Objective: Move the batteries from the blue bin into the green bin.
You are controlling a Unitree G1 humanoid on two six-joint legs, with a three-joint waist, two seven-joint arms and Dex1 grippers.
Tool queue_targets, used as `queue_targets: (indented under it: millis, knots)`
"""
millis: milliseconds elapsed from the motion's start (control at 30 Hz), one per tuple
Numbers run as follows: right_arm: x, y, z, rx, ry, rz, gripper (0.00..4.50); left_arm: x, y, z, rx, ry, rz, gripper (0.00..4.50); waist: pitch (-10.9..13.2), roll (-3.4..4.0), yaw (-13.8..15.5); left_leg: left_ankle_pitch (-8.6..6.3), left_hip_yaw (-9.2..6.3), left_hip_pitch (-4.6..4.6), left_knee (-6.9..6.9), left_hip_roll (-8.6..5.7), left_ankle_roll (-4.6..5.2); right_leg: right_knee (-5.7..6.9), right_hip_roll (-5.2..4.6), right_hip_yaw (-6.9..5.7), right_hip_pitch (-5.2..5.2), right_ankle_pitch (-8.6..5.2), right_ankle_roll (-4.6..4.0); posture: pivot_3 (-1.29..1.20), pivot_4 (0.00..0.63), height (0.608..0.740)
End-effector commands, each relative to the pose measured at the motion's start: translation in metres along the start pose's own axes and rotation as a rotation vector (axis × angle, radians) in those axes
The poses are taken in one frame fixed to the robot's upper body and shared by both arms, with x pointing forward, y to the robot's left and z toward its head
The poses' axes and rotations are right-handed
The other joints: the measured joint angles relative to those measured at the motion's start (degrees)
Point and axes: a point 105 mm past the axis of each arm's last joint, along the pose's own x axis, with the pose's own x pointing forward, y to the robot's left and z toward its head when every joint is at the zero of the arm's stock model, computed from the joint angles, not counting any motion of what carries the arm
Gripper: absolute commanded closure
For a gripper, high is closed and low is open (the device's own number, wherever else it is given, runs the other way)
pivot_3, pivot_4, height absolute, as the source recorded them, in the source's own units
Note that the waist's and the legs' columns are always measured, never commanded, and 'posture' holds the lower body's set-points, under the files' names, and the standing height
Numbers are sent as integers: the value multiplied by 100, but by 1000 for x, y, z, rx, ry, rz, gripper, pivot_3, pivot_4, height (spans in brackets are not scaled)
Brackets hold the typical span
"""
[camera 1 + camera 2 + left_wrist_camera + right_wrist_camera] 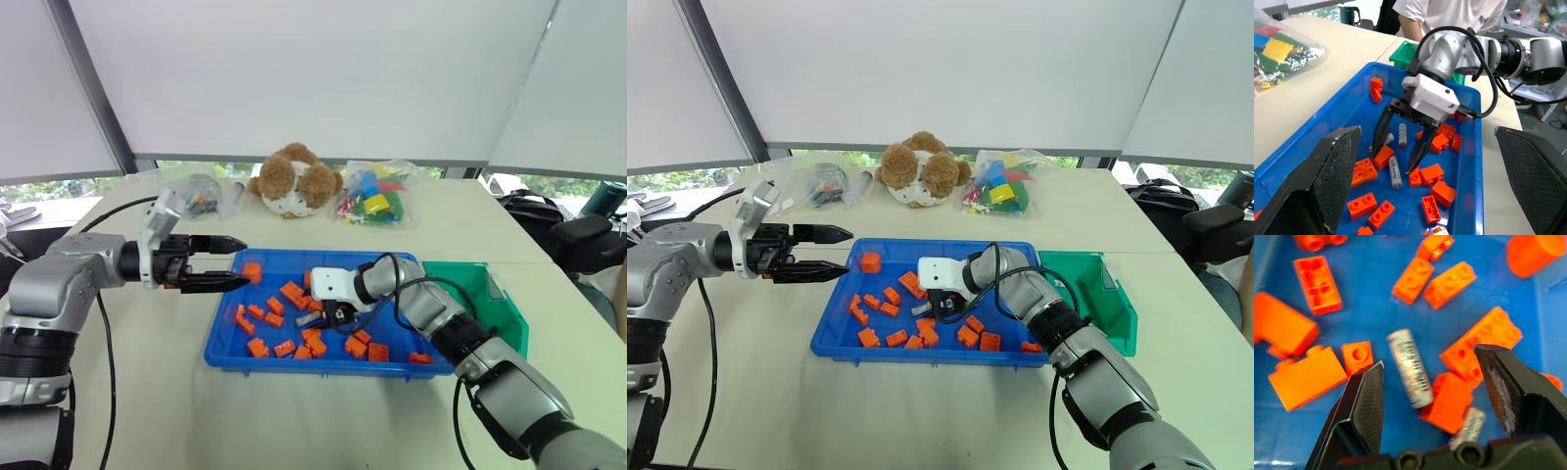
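- Batteries lie in the blue bin [227,345], mixed in with orange bricks [259,347]. I can see 3 in the left wrist view.
- Right gripper [1399,154] is low in the bin, pointing down, its 2 fingers spread and holding nothing.
- One battery [1410,367] sits right between those fingers, in the middle of the right wrist view. Its long side runs away from the gripper, tipped a little, so the fingers would close across its thin sides.
- A brick touches that battery's near end, and a second battery [1467,428] lies just past the brick.
- Left gripper [217,262] hangs at the bin's left edge, spread and empty. The right one is much nearer.
- Green bin [500,304] sits at the blue bin's right end. I see nothing in it.
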Motion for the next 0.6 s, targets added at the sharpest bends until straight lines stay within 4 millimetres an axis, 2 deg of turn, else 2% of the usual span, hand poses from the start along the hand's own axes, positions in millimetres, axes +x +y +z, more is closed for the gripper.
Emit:
queue_targets:
  millis: [33, 167, 233, 333, 600]
  knots:
    - [-19, -1, 10, -42, -25, -19, 1299, -1, -2, 12, 48, -26, -4, 0, 0, 0, 9, 0, 1, 0, 0, 0, 0, 0, -1, 0, 0, 0, 0, 0, 150, 733]
    - [-29, 1, 15, -36, -36, -19, 1299, -1, -1, 12, 50, -28, -5, 0, 0, 0, 5, -2, 0, 0, 0, 0, 3, 0, 0, 0, 0, 0, 0, 0, 150, 733]
    - [-29, -7, 18, -23, -48, -50, 1299, -1, -1, 12, 50, -28, -4, 0, 0, 0, -14, -7, 0, 2, 0, 0, 12, 0, 1, 0, 0, 0, 0, 0, 150, 733]
    - [-25, -16, 20, 18, -70, -58, 1299, 2, 0, 11, 57, -27, -4, 0, 0, 0, -21, -9, 1, 3, -1, 1, 15, 1, 3, 0, 0, 0, 0, 0, 150, 733]
    - [-8, -14, 21, 48, -92, 62, 1299, 0, 1, 11, 61, -19, 0, 0, 0, 0, 3, -8, 3, 3, 0, 0, 14, 0, -1, 0, 2, 0, 0, 0, 150, 733]
